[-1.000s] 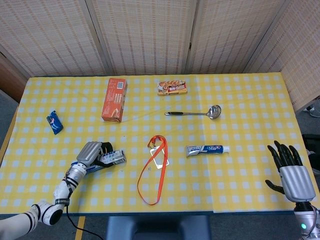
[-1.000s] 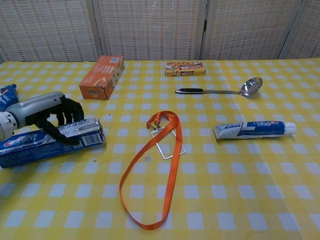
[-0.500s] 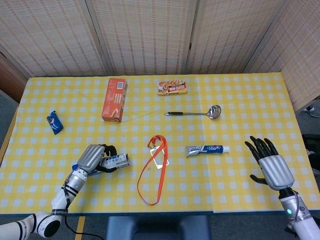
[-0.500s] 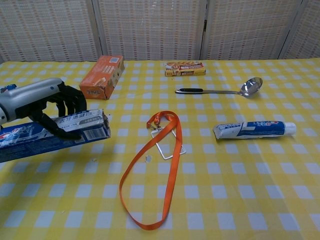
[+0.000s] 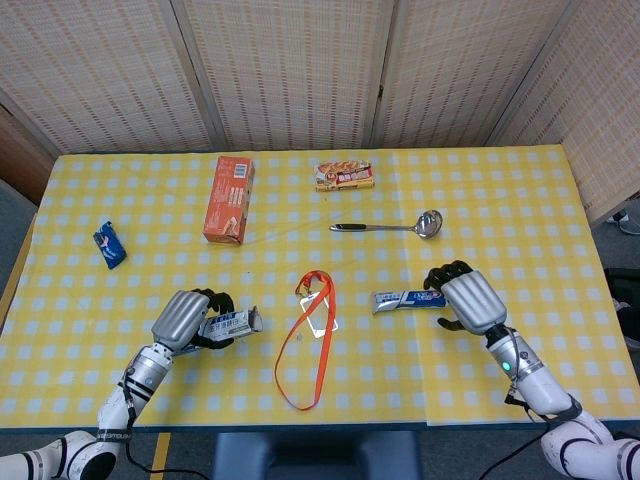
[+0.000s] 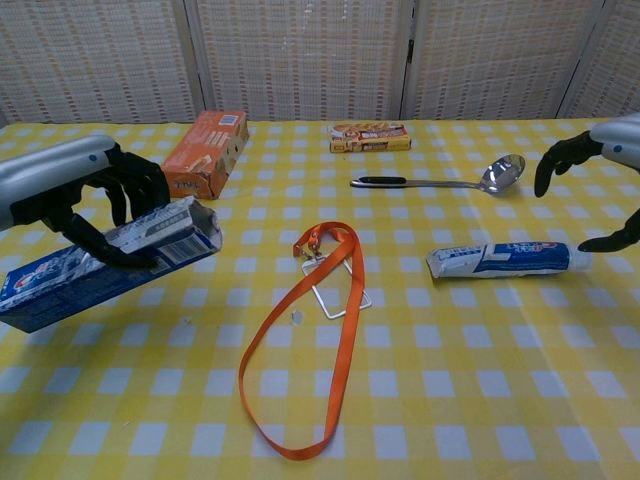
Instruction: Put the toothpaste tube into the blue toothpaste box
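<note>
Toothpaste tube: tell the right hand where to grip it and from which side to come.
Grip the toothpaste tube across its round body near the capped right end, coming down from above. It lies flat on the table, lengthwise left to right, and the right hand hovers open over that end. The crimped left end is flat and thin, likely a poorer hold.

No word or number can be read. There is print on the blue box [image 6: 105, 262] held in the left robot hand [image 6: 75, 190], on the tube [image 6: 505, 259] below the right robot hand [image 6: 600, 185], and on the orange box [image 6: 205, 152], all too small and blurred.
</note>
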